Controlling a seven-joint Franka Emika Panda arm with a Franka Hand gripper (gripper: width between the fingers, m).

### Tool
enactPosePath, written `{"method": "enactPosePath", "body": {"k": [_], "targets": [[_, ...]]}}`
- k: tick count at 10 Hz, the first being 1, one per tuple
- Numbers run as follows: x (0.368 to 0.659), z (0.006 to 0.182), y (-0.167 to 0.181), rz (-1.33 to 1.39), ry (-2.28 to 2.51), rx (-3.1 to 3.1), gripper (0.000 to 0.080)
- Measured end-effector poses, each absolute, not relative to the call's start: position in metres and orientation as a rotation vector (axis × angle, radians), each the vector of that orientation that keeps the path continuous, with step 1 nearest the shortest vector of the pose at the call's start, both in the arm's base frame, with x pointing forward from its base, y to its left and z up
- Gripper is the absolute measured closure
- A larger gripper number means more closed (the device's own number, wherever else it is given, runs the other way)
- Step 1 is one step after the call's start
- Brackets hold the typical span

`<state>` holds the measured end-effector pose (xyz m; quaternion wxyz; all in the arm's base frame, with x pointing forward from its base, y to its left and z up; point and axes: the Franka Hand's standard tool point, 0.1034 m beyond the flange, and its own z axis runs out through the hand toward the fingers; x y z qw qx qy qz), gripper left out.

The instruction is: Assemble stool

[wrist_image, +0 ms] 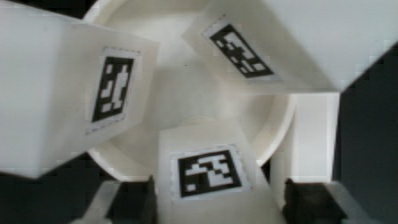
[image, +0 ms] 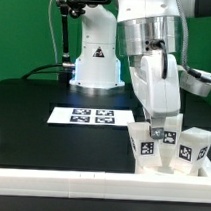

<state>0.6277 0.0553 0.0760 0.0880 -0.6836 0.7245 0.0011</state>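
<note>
Gripping a leg block (wrist_image: 208,166) | gripper (image: 164,125) over round seat (wrist_image: 178,25) | black table (image: 33,105)

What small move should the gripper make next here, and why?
Probably open and release the leg block. The gripper appears closed around that leg, which stands upright on the round seat beside other legs, so releasing seems due.

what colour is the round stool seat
White, plain; the round seat shows best in the wrist view.
</note>
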Motion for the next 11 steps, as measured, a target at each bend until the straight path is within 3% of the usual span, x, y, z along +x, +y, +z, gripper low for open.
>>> {"method": "enactPosePath", "body": {"k": [2, 3, 4, 5, 7, 11], "targets": [[0.627, 0.076, 0.055, 0.02, 2.236, -1.951, 0.045], [0.627, 0.075, 0.056, 0.019, 2.22, -1.97, 0.0293], [0.627, 0.076, 0.056, 0.018, 2.218, -1.972, 0.0197], [0.629, 0.084, 0.055, 0.01, 2.184, -1.995, 0.0197], [0.633, 0.119, 0.049, -0.02, 2.116, -2.001, 0.0159], [0.634, 0.119, 0.051, -0.022, 2.109, -2.008, 0.0151]]}}
